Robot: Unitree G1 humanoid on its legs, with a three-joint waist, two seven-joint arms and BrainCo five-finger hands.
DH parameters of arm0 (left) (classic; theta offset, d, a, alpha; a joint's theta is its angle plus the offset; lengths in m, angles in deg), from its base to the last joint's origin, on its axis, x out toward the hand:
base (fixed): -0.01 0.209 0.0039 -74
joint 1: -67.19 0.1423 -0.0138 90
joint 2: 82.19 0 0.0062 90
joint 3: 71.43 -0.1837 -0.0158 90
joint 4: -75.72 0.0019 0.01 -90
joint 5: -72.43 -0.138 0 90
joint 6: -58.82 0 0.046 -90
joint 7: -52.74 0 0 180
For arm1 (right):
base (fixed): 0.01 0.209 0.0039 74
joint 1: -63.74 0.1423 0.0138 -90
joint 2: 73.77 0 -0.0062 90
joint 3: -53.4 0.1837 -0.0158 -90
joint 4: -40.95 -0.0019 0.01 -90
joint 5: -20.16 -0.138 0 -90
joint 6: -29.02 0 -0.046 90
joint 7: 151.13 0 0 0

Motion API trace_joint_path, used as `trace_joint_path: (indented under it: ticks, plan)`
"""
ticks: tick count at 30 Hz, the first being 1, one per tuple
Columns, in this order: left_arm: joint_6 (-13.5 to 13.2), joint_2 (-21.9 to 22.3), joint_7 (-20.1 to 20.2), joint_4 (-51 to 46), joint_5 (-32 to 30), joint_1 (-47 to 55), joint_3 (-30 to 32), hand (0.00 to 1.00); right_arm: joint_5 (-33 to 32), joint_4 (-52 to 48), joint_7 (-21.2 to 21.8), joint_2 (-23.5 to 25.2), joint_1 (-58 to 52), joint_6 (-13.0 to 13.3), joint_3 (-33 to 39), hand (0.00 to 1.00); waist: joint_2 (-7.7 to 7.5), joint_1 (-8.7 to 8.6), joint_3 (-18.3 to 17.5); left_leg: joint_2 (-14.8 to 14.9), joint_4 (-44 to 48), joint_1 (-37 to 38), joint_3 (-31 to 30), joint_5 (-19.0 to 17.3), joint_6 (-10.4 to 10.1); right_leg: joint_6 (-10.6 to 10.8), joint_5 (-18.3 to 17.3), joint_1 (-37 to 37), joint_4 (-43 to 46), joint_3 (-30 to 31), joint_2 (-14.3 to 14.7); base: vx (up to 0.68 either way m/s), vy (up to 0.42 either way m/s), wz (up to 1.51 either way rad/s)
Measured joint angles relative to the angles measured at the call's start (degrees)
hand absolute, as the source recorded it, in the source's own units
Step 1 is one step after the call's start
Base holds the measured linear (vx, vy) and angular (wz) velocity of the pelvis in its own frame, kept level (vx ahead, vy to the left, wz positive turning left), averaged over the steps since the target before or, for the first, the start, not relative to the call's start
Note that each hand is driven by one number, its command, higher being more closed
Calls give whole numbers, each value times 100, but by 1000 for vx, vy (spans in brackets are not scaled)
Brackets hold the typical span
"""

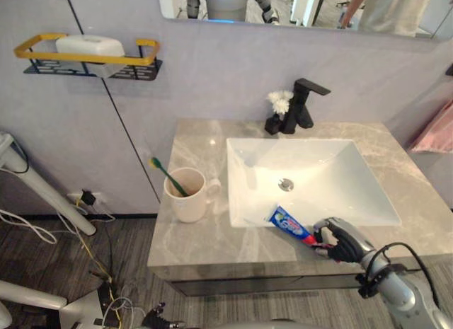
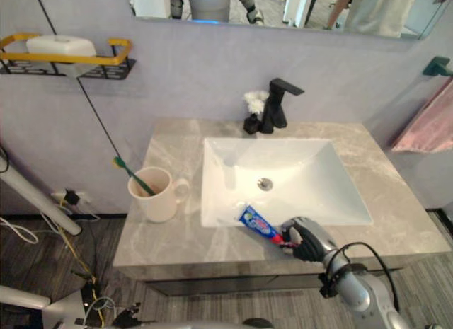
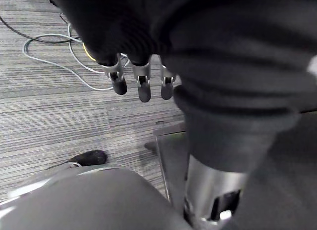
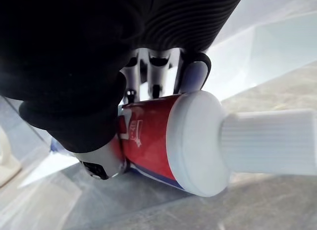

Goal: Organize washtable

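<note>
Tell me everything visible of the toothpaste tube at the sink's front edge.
The toothpaste tube is soft-looking plastic, blue toward its flat tail, red near the neck, with a white shoulder and a ribbed white cap. It slants across the front rim of the white sink, tail toward the basin, cap end out over the counter. The right hand has fingers and thumb curled round its cap end. Whether it rests on the rim or is lifted, I cannot tell.

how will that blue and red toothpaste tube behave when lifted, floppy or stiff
Probably soft: the blue and red toothpaste tube tapers flat at its far end, so it may sag or squeeze in the right robot hand curled round it. Likely light, being slim. Its round white cap end could roll if set down.
</note>
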Motion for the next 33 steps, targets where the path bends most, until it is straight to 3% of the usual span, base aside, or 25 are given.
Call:
trace_joint_path:
  ticks: [7, 12, 16, 21, 26, 28, 33]
  plan:
    - [-11, -14, -112, 1, 120, 33, 87, 0, -111, -5, -226, 129, 16, 8, -52, 100, -44, 17, 32, 0, -15, -1, 0, 0, 0, 0, 0, 0, -5, 0, 1, -21, -19, 0]
    - [-16, 45, -145, 3, 120, 81, 557, 0, -112, -51, -277, 187, 16, 25, -121, 100, -38, 73, 54, 1, -11, -6, -3, 0, 0, 0, 0, 22, -3, -5, -6, -9, -14, 0]
    - [-28, 117, -244, 2, 125, 98, 1087, 0, -127, -312, -403, 295, 9, 65, -121, 100, 44, 100, 100, 4, 21, -45, -60, 1, -1, 0, 0, 24, 0, -65, -16, -6, -6, 7]
    - [-51, -88, -419, -221, 462, 196, 2213, 0, -239, -776, -496, 651, -2, 224, -120, 100, 121, 118, 105, 5, 41, -105, -143, 7, -6, -5, -4, 17, 8, -135, -24, -32, -35, 8]
    - [-100, -514, -677, -1513, 706, 234, 3209, 0, -240, -1170, -632, 825, -139, 257, -117, 100, 136, 159, 76, -12, 110, -229, -324, 5, -9, -24, -41, 8, 22, -326, -52, -30, -31, 20]
    - [-158, -740, -839, -2530, 827, 269, 3561, 0, -304, -1388, -652, 889, -229, 325, -117, 100, 127, 175, -6, -6, 146, -333, -373, 3, -11, -35, -53, -85, 35, -386, -48, 3, -33, 13]
    - [-305, -796, -1362, -4849, 816, 265, 3793, 0, -351, -1560, -665, 1040, -227, 394, -112, 100, 168, 246, -190, -20, 200, -395, -379, -1, -16, -35, -53, -79, 33, -404, -67, 5, -2, 1]
